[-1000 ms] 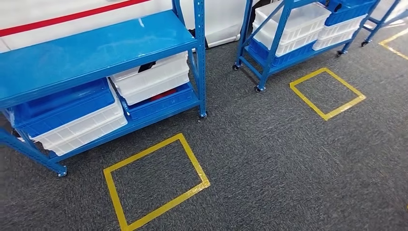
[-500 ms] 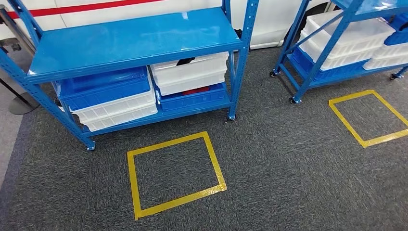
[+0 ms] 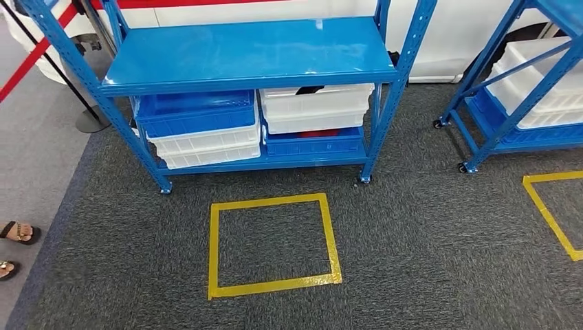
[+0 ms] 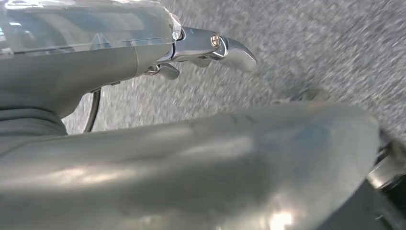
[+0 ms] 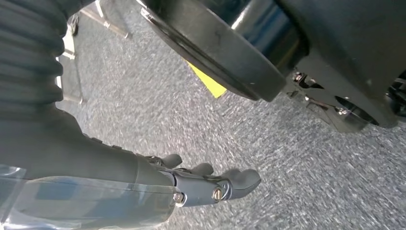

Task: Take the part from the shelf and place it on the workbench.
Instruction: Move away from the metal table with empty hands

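Facing a blue shelf (image 3: 251, 55) whose lower level carries stacked bins, the robot has both arms hanging over grey carpet (image 3: 426, 234), well short of the rack. The part is most likely the dark item (image 3: 311, 89) peeking over the rim of the white bin (image 3: 316, 110); a red one (image 3: 317, 133) shows in the blue bin (image 3: 313, 146) beneath. Both lie far ahead of either hand. Little of either shows, so shape and material cannot be read; judged by the bins, the part is probably rigid and light enough for one hand, best gripped across its exposed upper portion once reached. The left hand (image 4: 210, 48) holds nothing; its fingers appear extended, though most are cut off, so its opening is uncertain. The right hand (image 5: 210, 184) is empty, fingers loosely spread toward the floor. A yellow tape square (image 3: 273, 244) marks the carpet before the shelf. The upper shelf board overhangs the bin interiors, and no workbench is visible.
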Motion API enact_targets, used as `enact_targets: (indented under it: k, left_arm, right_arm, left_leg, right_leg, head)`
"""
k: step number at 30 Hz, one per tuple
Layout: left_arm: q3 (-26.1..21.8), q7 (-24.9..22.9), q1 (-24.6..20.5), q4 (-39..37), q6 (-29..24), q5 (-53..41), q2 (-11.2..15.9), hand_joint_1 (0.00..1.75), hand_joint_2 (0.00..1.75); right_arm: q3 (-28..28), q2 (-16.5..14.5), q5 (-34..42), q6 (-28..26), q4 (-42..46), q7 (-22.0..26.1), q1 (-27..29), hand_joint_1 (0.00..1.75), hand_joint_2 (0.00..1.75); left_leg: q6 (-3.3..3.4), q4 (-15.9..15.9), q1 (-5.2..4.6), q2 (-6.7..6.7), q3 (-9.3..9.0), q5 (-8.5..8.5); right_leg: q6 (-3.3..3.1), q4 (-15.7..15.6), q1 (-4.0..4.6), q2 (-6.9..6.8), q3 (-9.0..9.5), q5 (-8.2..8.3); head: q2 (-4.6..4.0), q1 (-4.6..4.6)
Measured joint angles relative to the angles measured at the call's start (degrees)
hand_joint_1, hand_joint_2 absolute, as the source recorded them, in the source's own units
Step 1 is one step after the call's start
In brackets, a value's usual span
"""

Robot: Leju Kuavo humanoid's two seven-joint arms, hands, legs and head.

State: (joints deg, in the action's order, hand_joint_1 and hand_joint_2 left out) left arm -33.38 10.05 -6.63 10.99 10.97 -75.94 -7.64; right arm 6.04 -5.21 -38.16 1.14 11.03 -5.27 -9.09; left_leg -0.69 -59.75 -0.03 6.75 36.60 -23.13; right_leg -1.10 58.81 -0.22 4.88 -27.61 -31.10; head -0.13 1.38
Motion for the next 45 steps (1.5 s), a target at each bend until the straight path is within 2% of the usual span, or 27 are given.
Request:
enact_targets:
  k: [1,3,5,6,7,8,10,11,12,14,15,16,18,19,20,21,22,24,25,26,27,30,39,43,45]
  left_arm:
    - [0.0,0.1,0.2,0.0,-0.1,0.0,0.1,0.0,0.0]
    - [0.0,0.3,0.1,0.0,-0.2,0.1,0.1,0.0,0.0]
    - [0.0,0.3,0.0,0.0,-0.2,0.2,0.1,0.0,0.0]
    - [0.0,0.3,0.0,0.0,-0.2,0.3,0.1,0.0,0.0]
    - [0.0,0.1,0.1,0.0,-0.2,0.3,0.1,0.0,0.0]
    - [0.0,0.0,0.1,0.0,-0.1,0.3,0.1,0.0,0.0]
    - [0.0,-0.4,-0.2,0.0,0.0,0.4,0.1,0.0,0.0]
    - [0.0,-0.5,-0.5,0.0,0.2,0.3,0.0,0.0,0.0]
    - [0.0,-0.6,-0.8,0.0,0.4,0.3,0.0,0.0,0.0]
    - [0.0,-0.7,-1.0,0.0,0.6,0.3,0.0,0.0,0.0]
    - [0.0,-0.8,-0.9,0.0,0.7,0.3,-0.1,0.0,0.0]
    - [0.0,-0.9,-0.9,0.0,0.8,0.3,-0.1,0.0,0.0]
    - [0.0,-0.9,-1.3,0.0,1.0,0.2,-0.2,0.0,0.0]
    - [0.0,-1.0,-1.5,0.0,1.1,0.3,-0.3,0.0,0.0]
    - [0.0,-1.0,-1.7,0.0,1.3,0.3,-0.4,0.0,0.0]
    - [0.0,-1.0,-1.7,0.0,1.4,0.3,-0.4,0.0,0.0]
    - [0.0,-1.0,-1.7,0.0,1.5,0.3,-0.4,0.0,0.0]
    - [0.0,-1.0,-1.7,0.0,1.6,0.3,-0.5,0.0,0.0]
    - [0.0,-1.0,-1.7,0.0,1.7,0.3,-0.5,0.0,0.0]
    - [0.0,-1.1,-1.8,0.0,1.7,0.3,-0.5,0.0,0.0]
    - [0.0,-1.1,-1.8,0.0,1.7,0.3,-0.5,0.0,0.0]
    - [0.0,-1.2,-1.8,0.1,1.8,0.3,-0.5,0.0,0.0]
    - [0.2,-1.5,-1.9,0.1,1.8,0.3,-0.6,0.0,0.0]
    - [0.2,-1.5,-2.0,0.1,1.8,0.2,-0.6,0.0,0.0]
    - [0.3,-1.5,-1.9,0.1,1.8,0.3,-0.7,0.0,0.0]
  right_arm:
    - [0.0,0.0,0.0,0.0,0.0,0.0,0.1,0.0,1.75]
    - [-0.2,0.0,0.0,0.0,0.0,0.1,0.3,0.0,1.75]
    - [-0.3,0.0,0.0,0.0,0.0,0.1,0.4,0.0,1.75]
    - [-0.3,0.1,0.0,0.1,0.0,0.1,0.4,0.0,1.75]
    - [-0.4,0.1,-0.1,0.1,0.0,0.1,0.5,0.0,1.75]
    - [-0.4,0.1,-0.1,0.1,0.0,0.1,0.5,0.0,1.75]
    - [-0.4,0.1,-0.2,0.1,0.0,0.1,0.6,0.0,1.75]
    - [-0.4,0.1,-0.2,0.1,0.0,0.1,0.6,0.0,1.75]
    - [-0.4,0.1,-0.2,0.1,0.0,0.0,0.7,0.0,1.75]
    - [-0.5,0.1,-0.2,0.1,0.0,0.0,0.6,0.0,1.75]
    - [-0.6,0.2,-0.3,0.1,0.0,0.0,0.5,0.0,1.75]
    - [-0.7,0.2,-0.3,0.1,0.0,0.0,0.5,0.0,1.75]
    - [-0.9,0.3,-0.2,0.1,0.0,0.2,0.5,0.0,0.87]
    - [-1.1,0.4,0.0,0.2,0.0,0.3,0.5,0.0,0.44]
    - [-1.3,0.5,0.1,0.5,0.0,0.6,0.5,0.0,0.0]
    - [-1.4,0.6,0.2,0.8,0.0,0.7,0.5,0.0,0.0]
    - [-1.5,0.7,0.2,1.1,0.0,0.9,0.6,0.0,0.0]
    - [-1.7,0.8,0.1,1.5,0.0,1.0,1.1,0.0,0.0]
    - [-1.7,0.8,0.0,1.5,-0.1,1.0,1.4,0.0,0.0]
    - [-1.7,0.8,-0.2,1.6,-0.2,1.0,1.7,0.0,0.0]
    - [-1.7,0.7,-0.4,1.7,-0.3,1.1,2.0,0.0,0.0]
    - [-1.7,0.7,-1.0,2.1,-0.4,1.1,2.4,0.0,0.0]
    - [-1.8,0.3,-2.3,3.1,-0.4,-0.3,3.1,0.0,0.0]
    - [-1.7,0.1,-2.7,3.2,-0.4,-0.4,3.2,0.0,0.0]
    - [-1.7,0.0,-3.0,3.1,-0.4,-0.6,3.2,0.0,0.0]
  left_leg:
    - [-0.25,-1.2,-0.08,-1.4,0.59,-0.67]
    - [-0.67,-7.3,-0.24,-5.08,3.42,-3.62]
    - [-0.86,-15.0,-0.01,-6.39,7.1,-6.33]
    - [-0.83,-16.6,0.06,-6.53,7.9,-6.39]
    - [-0.69,-16.0,0.09,-6.6,7.53,-5.39]
    - [-0.37,-13.1,0.02,-6.9,5.98,-3.53]
    - [0.81,-5.1,-0.63,-9.08,1.73,-0.6]
    - [1.37,-2.3,-0.99,-10.11,0.23,-0.13]
    - [1.79,-0.8,-1.32,-10.76,-0.48,-0.31]
    - [2.19,0.1,-1.35,-9.93,-0.86,-0.63]
    - [2.32,0.7,-1.17,-9.3,-1.17,-0.52]
    - [2.51,1.3,-0.88,-8.68,-1.57,-0.4]
    - [2.78,2.1,-0.43,-7.6,-2.1,-0.21]
    - [2.92,2.2,-0.34,-7.13,-2.2,-0.25]
    - [2.97,2.1,-0.31,-6.66,-2.32,-0.35]
    - [2.95,2.1,-0.27,-6.22,-2.54,-0.49]
    - [2.85,2.0,-0.2,-5.75,-2.81,-0.68]
    - [2.41,1.5,0.0,-5.02,-3.31,-1.16]
    - [2.14,1.2,-0.03,-4.74,-3.36,-1.37]
    - [1.85,0.9,-0.14,-4.54,-3.06,-1.44]
    - [1.71,0.5,-0.31,-4.41,-2.58,-1.45]
    - [2.18,0.2,-0.67,-4.38,-1.58,-1.06]
    - [2.3,0.5,-0.74,-4.37,-2.23,-1.1]
    - [2.49,0.7,-0.88,-4.41,-2.33,-1.28]
    - [2.4,2.2,-0.42,-4.67,-3.15,-0.87]
  right_leg:
    - [-0.42,-0.2,-0.02,-0.91,0.19,0.09]
    - [-1.02,-0.4,0.09,-2.89,0.47,0.1]
    - [-1.29,-0.4,0.34,-4.99,0.54,-0.07]
    - [-1.36,-0.4,0.45,-5.93,0.65,-0.21]
    - [-1.39,-0.4,0.56,-6.77,0.84,-0.38]
    - [-1.39,-0.4,0.68,-7.52,1.15,-0.61]
    - [-1.23,-0.5,0.93,-8.9,1.75,-1.19]
    - [-1.01,-0.5,1.04,-9.51,1.88,-1.45]
    - [-0.76,-0.6,1.12,-10.12,1.93,-1.64]
    - [-0.22,-1.1,1.32,-11.31,2.3,-1.86]
    - [0.03,-1.1,1.37,-11.17,2.67,-2.1]
    - [0.29,-0.3,1.38,-10.18,2.57,-2.77]
    - [0.81,4.8,1.13,-6.96,0.29,-5.42]
    - [1.04,8.7,1.03,-5.74,-1.71,-7.01]
    - [1.26,12.1,0.99,-5.17,-3.45,-8.0]
    - [1.47,14.0,0.99,-4.91,-4.45,-7.95]
    - [1.65,13.8,0.99,-4.78,-4.48,-6.63]
    - [1.94,8.0,0.83,-4.66,-2.23,-1.74]
    - [2.07,4.9,0.76,-4.39,-1.16,0.12]
    - [1.96,2.3,0.66,-4.09,-0.34,0.84]
    - [1.61,0.8,0.56,-3.76,-0.11,0.77]
    - [0.54,-0.3,0.53,-3.35,-0.36,0.26]
    - [0.31,-0.4,0.63,-3.48,0.21,0.1]
    - [0.49,-0.7,0.54,-3.45,0.37,-0.03]
    - [0.77,-0.6,0.64,-3.58,0.67,-0.41]
  head:
    - [0.0,0.01]
    - [0.0,0.02]
    - [0.0,0.02]
    - [0.0,0.02]
    - [0.0,0.02]
    - [0.0,0.02]
    - [0.0,0.02]
    - [0.0,0.01]
    - [0.0,0.01]
    - [0.0,0.02]
    - [0.0,0.01]
    - [0.0,0.01]
    - [0.0,-0.01]
    - [0.0,-0.01]
    - [0.0,-0.01]
    - [0.0,-0.01]
    - [0.0,-0.01]
    - [0.0,-0.01]
    - [0.0,-0.02]
    - [0.0,-0.02]
    - [0.0,0.0]
    - [0.0,0.02]
    - [0.0,0.0]
    - [0.0,0.0]
    - [0.0,-0.01]
